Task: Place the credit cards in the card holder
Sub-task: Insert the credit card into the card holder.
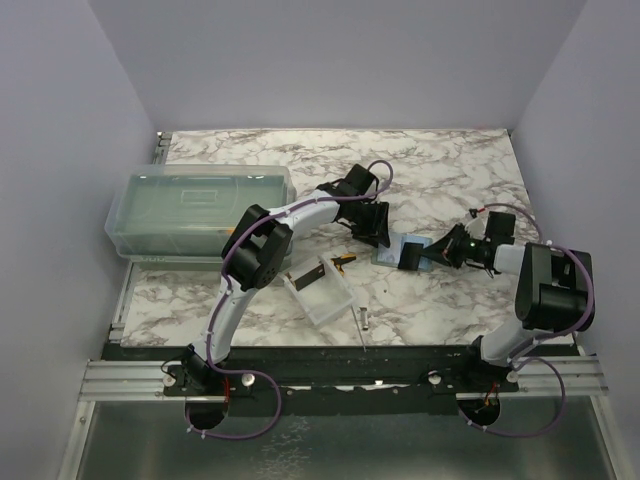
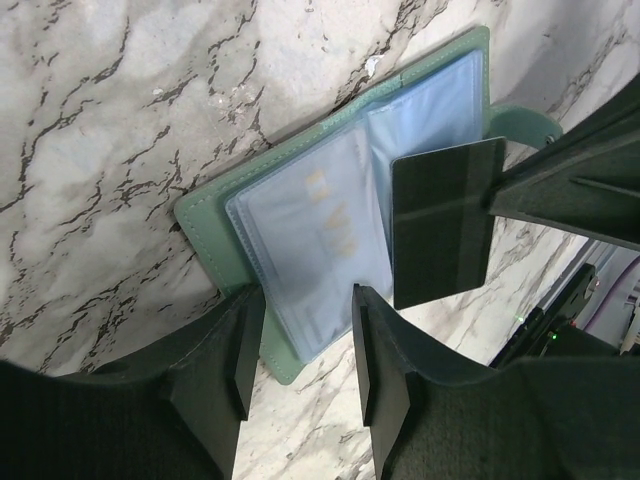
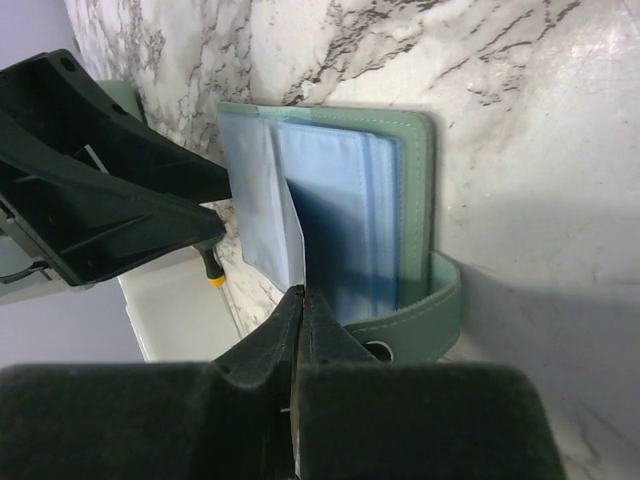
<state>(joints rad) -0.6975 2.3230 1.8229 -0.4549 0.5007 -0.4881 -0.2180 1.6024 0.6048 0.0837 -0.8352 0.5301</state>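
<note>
The card holder (image 2: pixel 215 225) lies open on the marble, sage green outside with pale blue clear sleeves. Gold lettering shows through one sleeve. The holder also shows in the top view (image 1: pixel 392 250) and the right wrist view (image 3: pixel 418 200). My right gripper (image 3: pixel 302 292) is shut on a black credit card (image 2: pixel 440 225) and holds it tilted over the right-hand sleeves. In the right wrist view the card shows only edge-on. My left gripper (image 2: pixel 305 300) is open, its fingers straddling the holder's near corner. No loose gold card shows.
A large translucent lidded box (image 1: pixel 200 210) stands at the left. A small clear tray (image 1: pixel 320 290) and an orange-handled black tool (image 1: pixel 343 261) lie just left of the holder. A small metal piece (image 1: pixel 364 318) lies near the front edge.
</note>
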